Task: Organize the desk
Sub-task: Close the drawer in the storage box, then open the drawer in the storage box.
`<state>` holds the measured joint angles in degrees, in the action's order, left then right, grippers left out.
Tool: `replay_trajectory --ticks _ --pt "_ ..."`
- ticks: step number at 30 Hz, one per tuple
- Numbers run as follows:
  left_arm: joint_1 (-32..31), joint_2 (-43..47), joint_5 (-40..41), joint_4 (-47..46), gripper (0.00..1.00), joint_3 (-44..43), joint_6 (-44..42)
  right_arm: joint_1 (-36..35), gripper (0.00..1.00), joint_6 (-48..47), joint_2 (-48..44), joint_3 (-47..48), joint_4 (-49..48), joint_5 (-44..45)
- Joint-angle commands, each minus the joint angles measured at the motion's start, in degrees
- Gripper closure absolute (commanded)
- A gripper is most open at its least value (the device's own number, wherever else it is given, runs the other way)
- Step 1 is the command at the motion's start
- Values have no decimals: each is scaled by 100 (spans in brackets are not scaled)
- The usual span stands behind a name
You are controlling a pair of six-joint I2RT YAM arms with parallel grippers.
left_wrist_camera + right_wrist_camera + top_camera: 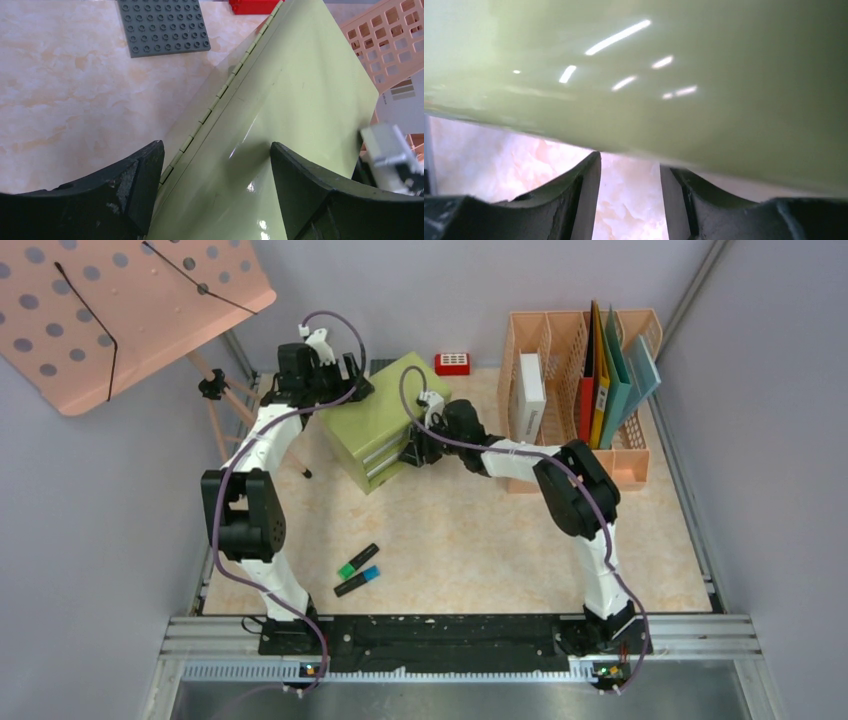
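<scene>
The desk (480, 550) is a beige marbled top. On it, at the back middle, a green drawer cabinet (385, 420) stands askew. My left gripper (345, 375) is over the cabinet's back left corner. In the left wrist view it (216, 150) is open, its fingers straddling the hinged edge of the cabinet top (290, 100) with nothing held. My right gripper (418, 445) is at the cabinet's right side. In the right wrist view it (630, 160) is open just under the green surface (674, 75), and bare desk (629, 210) shows between its fingers.
Two black markers, one green-capped (358, 560) and one blue-capped (357, 581), lie near the front left. A peach file rack (630, 455) with folders and a white box stands at the back right. Behind the cabinet lie a red block (452, 363) and a grey studded plate (162, 25). A peach perforated board (120, 300) overhangs the left.
</scene>
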<state>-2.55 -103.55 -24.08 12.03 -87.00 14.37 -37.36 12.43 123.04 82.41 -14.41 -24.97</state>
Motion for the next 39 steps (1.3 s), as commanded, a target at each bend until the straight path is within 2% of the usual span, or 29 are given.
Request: replay_trajectory --ticks 1,4,8,11,18,23,30,35,39 --pt "-158 173 -80 595 18 370 -129 517 52 1780 320 -91 -1348 -420" --pt "-158 203 -37 585 17 429 -154 522 52 1931 363 -141 -1485 -524" --pt "-158 168 5 660 17 309 -178 522 52 1811 263 -176 -964 -437" --pt "-158 76 -9 800 17 82 -200 541 51 1669 -69 -550 -844 -389" --pt "-158 -139 8 1108 13 -412 -500 836 49 2473 -787 -1412 -1572 -1043" --pt "-158 -440 -299 1312 13 -801 -739 1016 53 3425 -585 -1146 -2327 -1677" --pt "-209 -698 -750 1258 13 -1047 -838 1155 53 4513 -77 -626 -3083 -1908" --pt "-269 -816 -940 1154 12 -1061 -851 1182 57 5288 465 -216 -3795 -2073" --pt "-331 -853 -946 1096 11 -1056 -802 1183 62 5486 715 -151 -3964 -2097"
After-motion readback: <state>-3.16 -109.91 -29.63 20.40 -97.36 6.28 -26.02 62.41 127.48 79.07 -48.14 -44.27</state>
